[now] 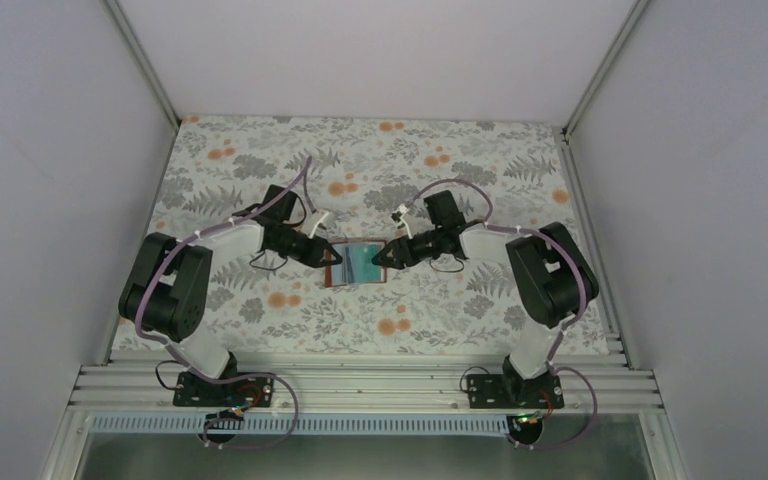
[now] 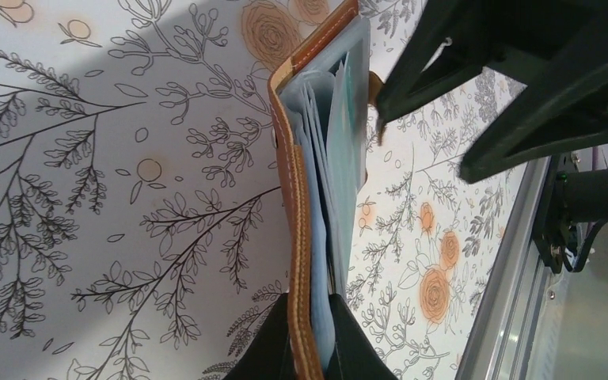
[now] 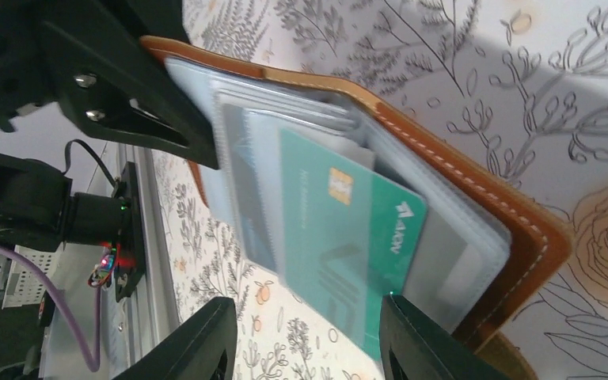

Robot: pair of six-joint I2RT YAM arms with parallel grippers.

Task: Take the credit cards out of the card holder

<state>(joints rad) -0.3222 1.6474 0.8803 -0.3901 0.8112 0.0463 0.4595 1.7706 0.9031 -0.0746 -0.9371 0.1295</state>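
On a floral worktop (image 1: 260, 170), the left hand (image 1: 325, 255) is clenched on the edge of the brown card holder (image 1: 358, 265), open at centre. The right hand (image 3: 305, 309) is released, jaws apart around the holder's teal-green card (image 3: 348, 237).

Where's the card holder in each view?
Top external: card holder sits mid-frame, slightly below centre.
Left wrist: centre, seen edge-on, running from the top to the bottom edge.
Right wrist: centre, open, with the teal-green card showing.
Shared landmark: the left fingers clamped on its edge.
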